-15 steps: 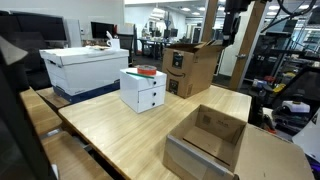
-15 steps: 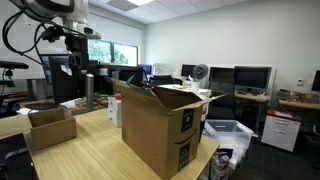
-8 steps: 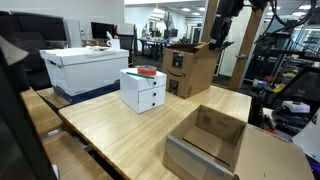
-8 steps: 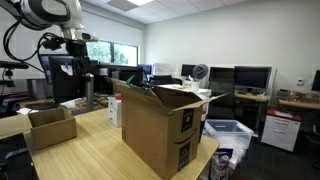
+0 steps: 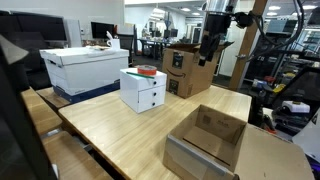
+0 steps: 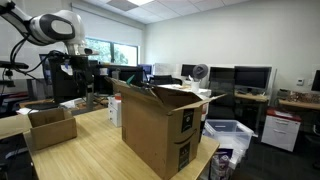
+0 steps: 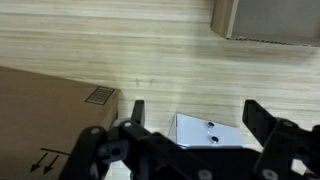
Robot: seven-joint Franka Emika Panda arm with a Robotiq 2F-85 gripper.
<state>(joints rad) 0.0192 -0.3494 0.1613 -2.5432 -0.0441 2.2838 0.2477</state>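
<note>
High over the wooden table (image 5: 110,130), the arm (image 5: 226,14) points its gripper (image 5: 207,52) down, jaws wide open and empty, above the cardboard box (image 5: 190,68) and white drawer unit (image 5: 143,90).

Robot arm (image 5: 222,18) has swung down and sideways. Its gripper (image 5: 206,55), higher up a second ago, has dropped steadily and now hangs lower, level with the open flaps of the tall brown cardboard box (image 5: 190,70).
</note>
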